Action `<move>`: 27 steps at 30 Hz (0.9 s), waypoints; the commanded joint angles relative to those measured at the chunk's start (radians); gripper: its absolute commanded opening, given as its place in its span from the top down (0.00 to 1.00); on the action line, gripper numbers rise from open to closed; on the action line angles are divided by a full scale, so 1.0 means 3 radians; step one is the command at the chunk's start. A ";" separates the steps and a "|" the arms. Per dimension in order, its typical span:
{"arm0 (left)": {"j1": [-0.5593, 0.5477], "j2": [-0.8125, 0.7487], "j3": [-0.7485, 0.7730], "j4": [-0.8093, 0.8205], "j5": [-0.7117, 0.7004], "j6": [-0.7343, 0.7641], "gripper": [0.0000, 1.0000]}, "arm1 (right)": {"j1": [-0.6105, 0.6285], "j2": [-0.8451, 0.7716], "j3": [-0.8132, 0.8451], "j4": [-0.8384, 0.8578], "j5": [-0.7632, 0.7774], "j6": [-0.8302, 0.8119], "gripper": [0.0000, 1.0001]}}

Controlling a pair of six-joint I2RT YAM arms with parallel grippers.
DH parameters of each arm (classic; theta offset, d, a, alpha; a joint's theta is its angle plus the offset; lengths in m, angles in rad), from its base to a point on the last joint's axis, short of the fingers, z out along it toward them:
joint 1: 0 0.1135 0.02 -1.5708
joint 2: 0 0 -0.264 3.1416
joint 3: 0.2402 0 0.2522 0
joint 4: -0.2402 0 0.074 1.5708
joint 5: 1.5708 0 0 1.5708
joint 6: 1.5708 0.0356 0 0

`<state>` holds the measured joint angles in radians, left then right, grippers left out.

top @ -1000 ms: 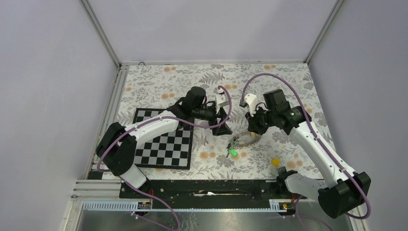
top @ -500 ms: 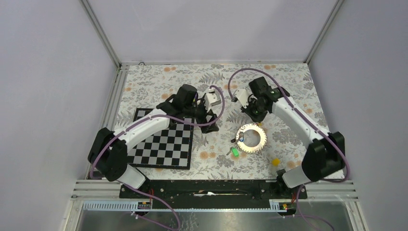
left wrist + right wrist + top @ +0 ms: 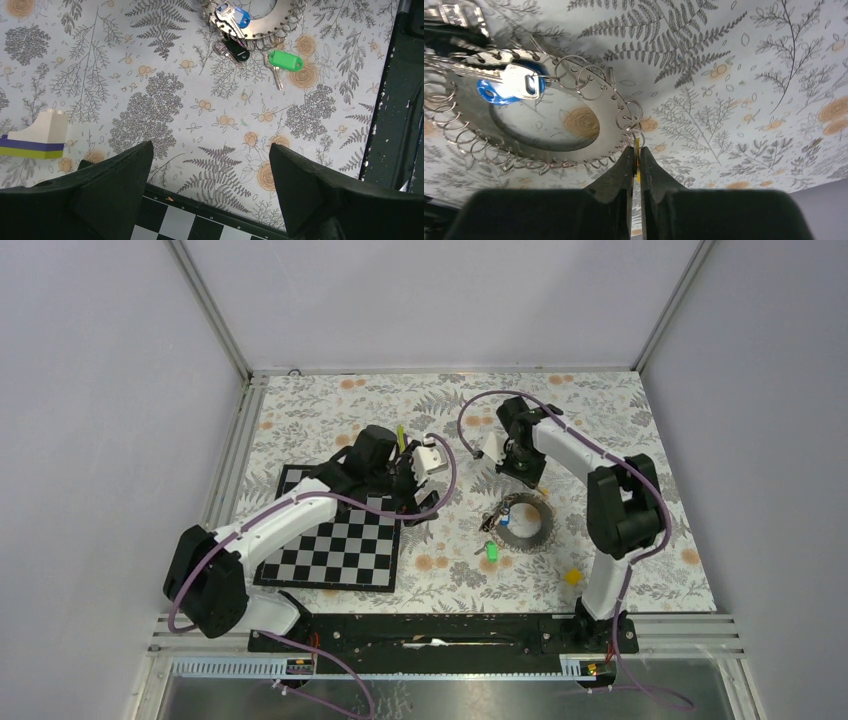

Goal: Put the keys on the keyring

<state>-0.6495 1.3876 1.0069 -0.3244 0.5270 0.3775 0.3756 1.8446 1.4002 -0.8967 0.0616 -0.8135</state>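
Right hand (image 3: 634, 150) is pinched down to a thin slit, and as far as I can judge it's nipping a thin yellow piece, likely a key's head, at the rim of the keyring (image 3: 614, 122). That edge looks tipped up a bit off the desk (image 3: 150, 100). The blue key (image 3: 506, 90) sits on the keyring's band across the hole from that grip, with a loop through its head.

Left hand (image 3: 210, 147) is spread wide and holding nothing, well off to the keyring's left, over the patterned cloth. From there the black key (image 3: 234, 49) touches the keyring's near rim and the green key (image 3: 286, 60) lies just beside it. I can't tell if either is actually threaded. What looks like a yellow key (image 3: 572, 577) lies well apart from the keyring, on the near-right side.

My take on doing this step well: keep the right hand's grip steady and low so the keyring doesn't swing. Then bring the left hand in narrow, grab a loose key by its plastic head, and feed the hole onto a free loop next to the grip. Those loops are tiny, so go slow. A tug could flip the whole keyring.
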 commanded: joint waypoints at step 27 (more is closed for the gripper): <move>0.0045 -0.0316 -0.0059 0.0296 -0.0723 -0.0021 0.01 | -0.0332 0.0512 0.0393 0.0764 0.0679 -0.0229 0.40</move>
<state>-0.6468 1.3434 1.0023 -0.3286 0.4068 0.4026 0.3099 2.1010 1.5230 -0.7082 0.2691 -0.9203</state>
